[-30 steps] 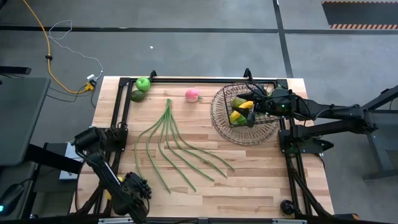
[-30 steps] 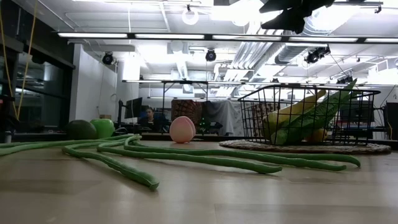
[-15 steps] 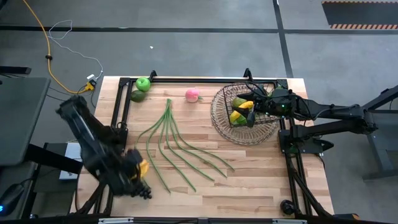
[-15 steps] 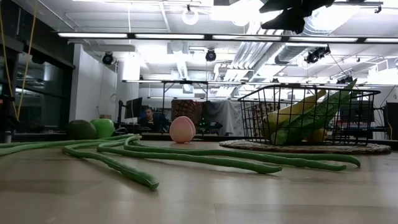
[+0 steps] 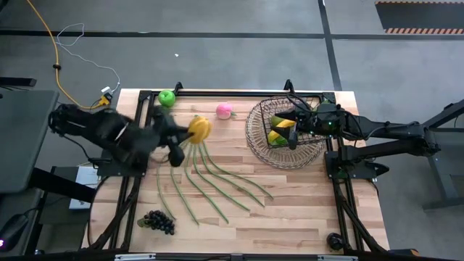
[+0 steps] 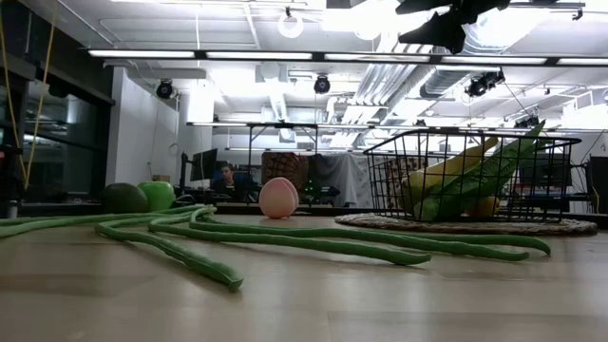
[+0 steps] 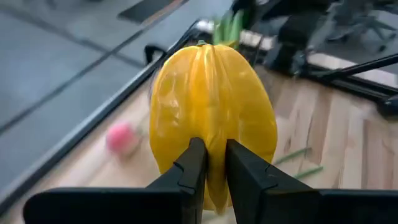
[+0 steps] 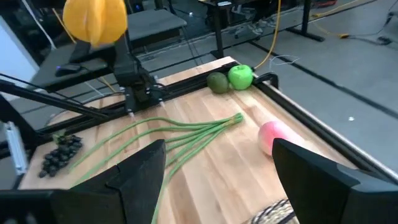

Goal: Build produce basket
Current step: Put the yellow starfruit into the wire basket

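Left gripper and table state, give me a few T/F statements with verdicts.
1. The left gripper is shut on a yellow ribbed fruit. True.
2. The pink peach lies inside the basket. False: it sits on the table, beside the basket.
3. The dark grapes lie on the table near its front left corner. True.
4. The right gripper holds the green apple. False: its fingers stand open and empty by the basket; the apple rests at the far corner next to the avocado.
5. The long green beans are in the basket. False: they lie spread on the table.
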Robot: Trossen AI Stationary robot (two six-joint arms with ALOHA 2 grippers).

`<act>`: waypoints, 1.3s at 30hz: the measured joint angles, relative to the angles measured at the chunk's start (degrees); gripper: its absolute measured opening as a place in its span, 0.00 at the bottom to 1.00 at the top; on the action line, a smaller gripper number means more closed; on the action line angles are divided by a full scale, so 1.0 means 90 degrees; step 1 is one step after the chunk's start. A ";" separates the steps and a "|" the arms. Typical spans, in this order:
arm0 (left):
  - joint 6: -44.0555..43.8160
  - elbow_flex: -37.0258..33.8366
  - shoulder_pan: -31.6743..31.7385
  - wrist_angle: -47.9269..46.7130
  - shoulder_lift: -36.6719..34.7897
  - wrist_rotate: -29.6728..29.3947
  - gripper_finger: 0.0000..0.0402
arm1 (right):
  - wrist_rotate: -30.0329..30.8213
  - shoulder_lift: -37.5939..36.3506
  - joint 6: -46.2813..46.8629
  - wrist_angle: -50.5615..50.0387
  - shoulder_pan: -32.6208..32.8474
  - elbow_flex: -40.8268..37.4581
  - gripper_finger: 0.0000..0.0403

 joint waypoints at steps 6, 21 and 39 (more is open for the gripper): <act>0.2464 -0.0191 0.1451 0.1949 0.0145 0.2515 0.11 | -0.0082 0.0000 0.0244 0.0060 0.0000 0.0000 0.70; 0.1644 -0.3660 0.3436 0.7628 0.0188 0.4841 0.11 | -0.0119 0.0313 0.0568 0.1579 0.0035 0.0002 0.70; 0.1475 -0.4066 0.2900 0.8911 0.0609 0.3808 0.11 | -0.0113 0.2803 0.0916 0.4316 0.0478 0.0286 0.70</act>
